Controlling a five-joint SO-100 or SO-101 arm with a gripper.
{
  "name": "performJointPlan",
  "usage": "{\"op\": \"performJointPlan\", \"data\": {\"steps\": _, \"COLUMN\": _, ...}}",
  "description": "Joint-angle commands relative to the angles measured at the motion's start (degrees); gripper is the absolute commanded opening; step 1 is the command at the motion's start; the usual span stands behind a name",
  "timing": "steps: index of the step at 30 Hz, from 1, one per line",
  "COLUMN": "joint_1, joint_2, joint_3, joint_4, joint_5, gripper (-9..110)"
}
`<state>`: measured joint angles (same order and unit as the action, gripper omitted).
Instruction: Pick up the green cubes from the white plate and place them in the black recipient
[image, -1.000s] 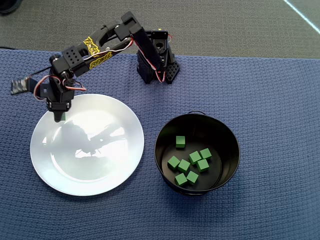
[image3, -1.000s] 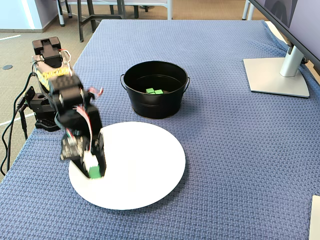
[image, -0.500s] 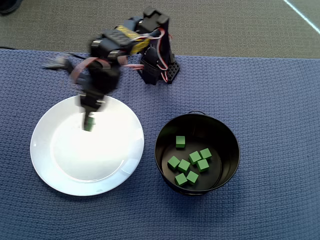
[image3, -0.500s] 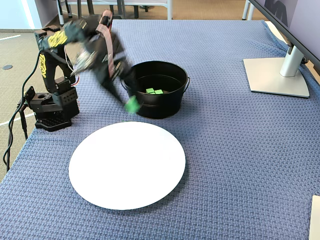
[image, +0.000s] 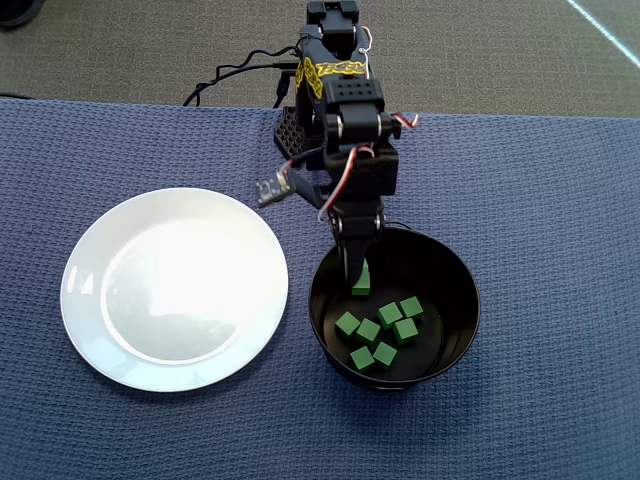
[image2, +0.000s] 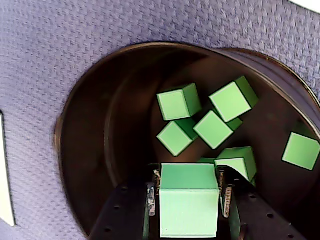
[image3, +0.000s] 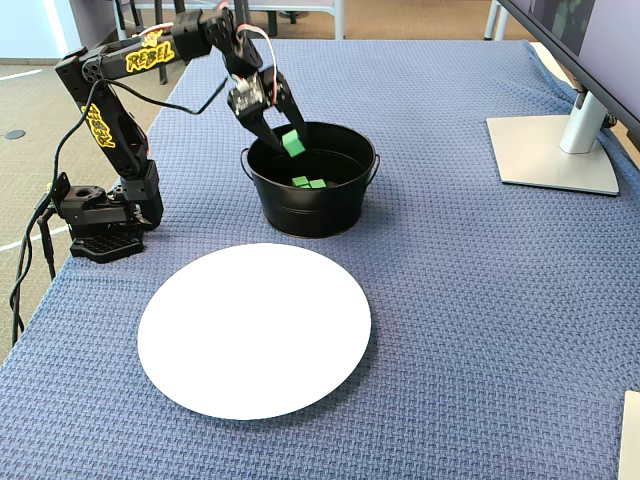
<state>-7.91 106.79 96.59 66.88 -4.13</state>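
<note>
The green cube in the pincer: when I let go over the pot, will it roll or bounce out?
Probably neither. The held green cube has flat faces and sharp edges, so it should tumble briefly, not roll. It looks matte and light. The black pot has tall walls, and the cubes already inside stayed put. The pincer hangs inside the rim.

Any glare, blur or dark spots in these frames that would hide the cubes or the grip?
Overhead view: window glare on the white plate, otherwise sharp. Wrist view: crisp; the black pot is dark inside, yet its green cubes stand out, as does the held cube. Fixed view: no motion blur; gripper small but clear.
</note>
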Motion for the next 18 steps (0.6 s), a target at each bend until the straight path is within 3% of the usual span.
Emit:
{"op": "performJointPlan", "data": {"steps": 1, "joint_1": -1.23, "joint_2": 3.34, "joint_3": 6.15, "joint_4": -6.86, "joint_5": 0.53, "gripper": 10}}
{"op": "performJointPlan", "data": {"steps": 3, "joint_1": -2.11, "joint_2": 3.43, "joint_3": 7.21, "joint_4": -6.77, "joint_5": -1.41, "gripper": 33}}
{"op": "performJointPlan", "data": {"steps": 6, "joint_1": -1.76, "joint_2": 5.45, "joint_3": 6.5, "joint_4": -6.06, "joint_5": -2.2, "gripper": 38}}
{"op": "performJointPlan", "data": {"steps": 11, "joint_1": 2.81, "joint_2": 11.78, "joint_3": 2.11, "joint_4": -4.22, "joint_5": -1.23, "gripper": 30}}
{"op": "performJointPlan", "data": {"steps": 18, "joint_1": 14.5, "joint_2": 28.39, "joint_3": 4.75, "joint_4": 1.93, "joint_5": -1.32, "gripper": 0}}
